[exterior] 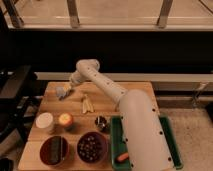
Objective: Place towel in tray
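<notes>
The towel (61,92) is a small grey-blue crumpled cloth lying at the far left of the wooden table (107,100). My gripper (69,88) is at the end of the white arm, which reaches across the table from the lower right. It is still above the towel's right edge, not touching it. The green tray (169,145) sits at the table's right front, mostly hidden behind my arm, with an orange item (122,157) in its near end.
A yellow banana-like item (86,104) lies mid-table. A white cup (45,122), an orange fruit (65,120) and a small metal cup (101,122) stand in a row. Two dark bowls (54,150) (92,146) sit at the front. A dark chair (12,90) stands to the left.
</notes>
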Action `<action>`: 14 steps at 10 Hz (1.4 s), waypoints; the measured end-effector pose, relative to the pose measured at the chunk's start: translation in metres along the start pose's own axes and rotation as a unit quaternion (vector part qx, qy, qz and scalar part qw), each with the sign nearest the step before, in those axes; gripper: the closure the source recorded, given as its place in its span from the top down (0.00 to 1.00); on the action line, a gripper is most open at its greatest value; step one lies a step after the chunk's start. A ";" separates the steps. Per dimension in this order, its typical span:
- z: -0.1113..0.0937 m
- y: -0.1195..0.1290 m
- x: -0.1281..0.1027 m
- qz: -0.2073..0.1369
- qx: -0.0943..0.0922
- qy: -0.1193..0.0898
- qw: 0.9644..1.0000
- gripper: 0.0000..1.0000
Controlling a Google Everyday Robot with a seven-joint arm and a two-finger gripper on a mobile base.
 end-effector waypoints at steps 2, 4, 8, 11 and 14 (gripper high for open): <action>0.010 -0.002 0.002 -0.001 0.003 0.002 1.000 0.62; 0.017 0.002 0.002 0.005 0.001 0.013 1.000 0.62; 0.042 0.003 0.001 0.017 0.003 0.019 1.000 0.62; 0.056 0.000 -0.002 0.027 0.021 0.019 0.999 0.46; 0.062 0.000 -0.008 0.038 0.036 0.017 0.998 0.15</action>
